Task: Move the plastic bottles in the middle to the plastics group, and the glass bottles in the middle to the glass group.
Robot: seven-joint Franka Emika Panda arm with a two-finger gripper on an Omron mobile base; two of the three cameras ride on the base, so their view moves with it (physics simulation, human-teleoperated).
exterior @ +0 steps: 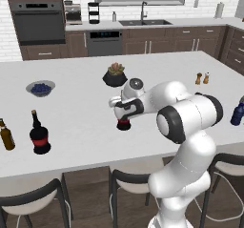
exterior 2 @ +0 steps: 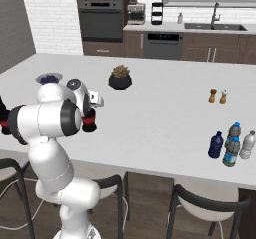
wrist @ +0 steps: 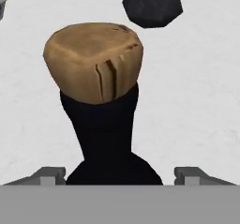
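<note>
Hand view: tan cork top and black slim neck of the black round glass bottle with red label band [wrist: 101, 124] rise straight up between the two finger tips [wrist: 47, 175], one tip on each side of the bottle's shoulder, visible gaps both sides, no contact. Jaws stand wide apart, holding nothing. Black faceted plant pot [wrist: 152, 5] beyond the cork.

Left base view: gripper [exterior: 125, 115] is down over that bottle, only its red band and black base poke out below the hand, mid tabletop [exterior: 86, 79], nearer the front edge. Near the left front corner stand a second identical black red-banded bottle [exterior: 39, 135] and a slimmer amber-brown bottle [exterior: 6, 136], close together. Grey bowl of blueberries [exterior: 40, 88] behind them. Two small shakers [exterior: 202, 78] toward the right edge.

Right base view: arm hides most of the gripped-around bottle, red band just showing. By the right front corner a cluster: solid dark blue plastic bottle [exterior 2: 215, 145], clear bottle with blue cap and blue label [exterior 2: 230, 152], pale grey-white bottle [exterior 2: 248, 145], another capped clear bottle [exterior 2: 234, 132] behind, nearly touching.
</note>
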